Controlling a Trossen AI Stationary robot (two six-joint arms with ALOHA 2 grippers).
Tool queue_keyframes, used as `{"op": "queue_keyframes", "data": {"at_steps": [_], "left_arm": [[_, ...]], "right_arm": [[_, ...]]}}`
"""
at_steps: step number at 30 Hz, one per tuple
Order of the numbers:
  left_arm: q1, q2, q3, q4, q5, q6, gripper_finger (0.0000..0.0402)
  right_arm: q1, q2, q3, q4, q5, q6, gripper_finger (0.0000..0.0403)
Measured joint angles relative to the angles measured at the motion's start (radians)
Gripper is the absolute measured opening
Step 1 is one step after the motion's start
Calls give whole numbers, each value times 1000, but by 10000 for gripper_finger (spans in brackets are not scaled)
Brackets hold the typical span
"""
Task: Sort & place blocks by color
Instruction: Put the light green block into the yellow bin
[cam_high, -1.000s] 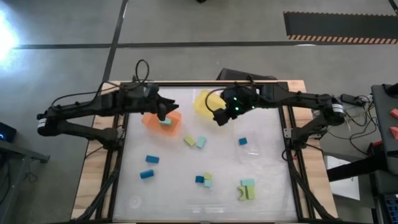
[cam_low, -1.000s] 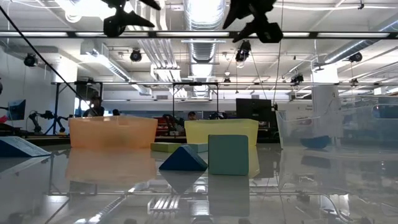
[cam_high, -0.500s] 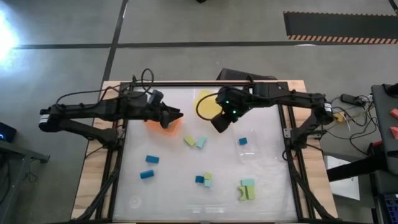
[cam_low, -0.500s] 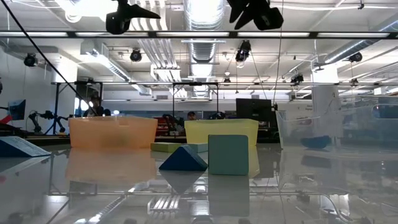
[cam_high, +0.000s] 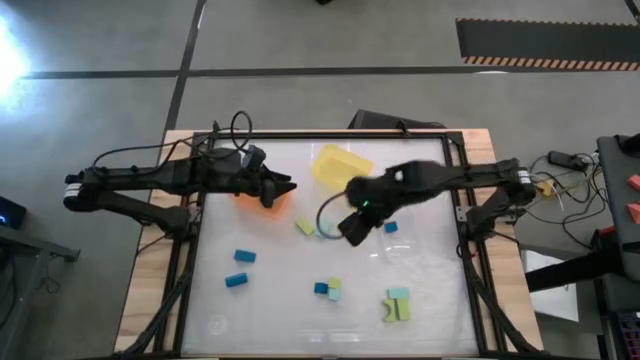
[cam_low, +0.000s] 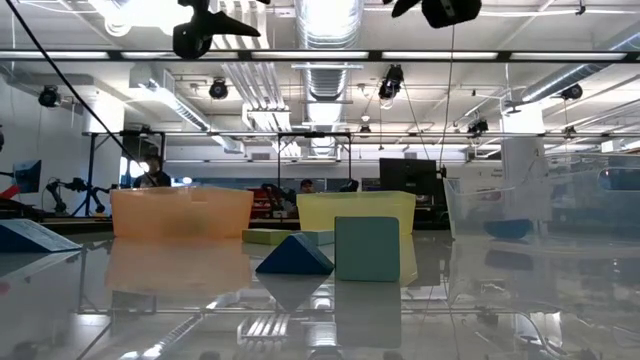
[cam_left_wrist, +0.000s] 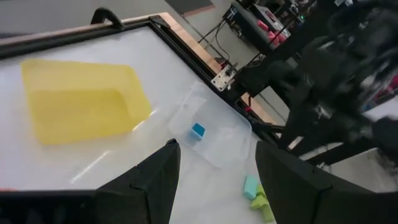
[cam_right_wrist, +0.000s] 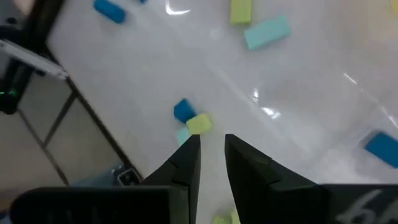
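While right gripper (cam_high: 347, 233), fingers nearly together and empty, hovers mid-table, reach step; next: open, descend on teal block (cam_high: 324, 229); left gripper (cam_high: 283, 187) fingers apart.

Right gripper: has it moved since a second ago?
Yes. The right gripper has left the yellow tray and now hangs over the open table nearer the front, beside the yellow-green block.

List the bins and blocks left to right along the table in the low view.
Translucent orange bin → flat yellow-green block → dark blue wedge block → mint-teal cube block → clear plastic bin holding a blue block. The translucent yellow bin spans behind the middle blocks, so it is left out.
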Motion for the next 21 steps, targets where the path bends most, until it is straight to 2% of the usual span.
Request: {"op": "queue_keyframes", "data": {"at_steps": [5,12,16,21], "left_arm": [[0,2,0,0,-2,37,193],[-41,-37,0,1,4,77,193],[-68,-105,0,0,4,76,193],[-73,-190,1,2,1,86,193]], "right_arm": [[14,120,-1,82,96,34,63],[2,277,0,196,165,-88,63],[-4,341,0,265,155,-114,65],[-22,407,0,352,131,-127,102]]}}
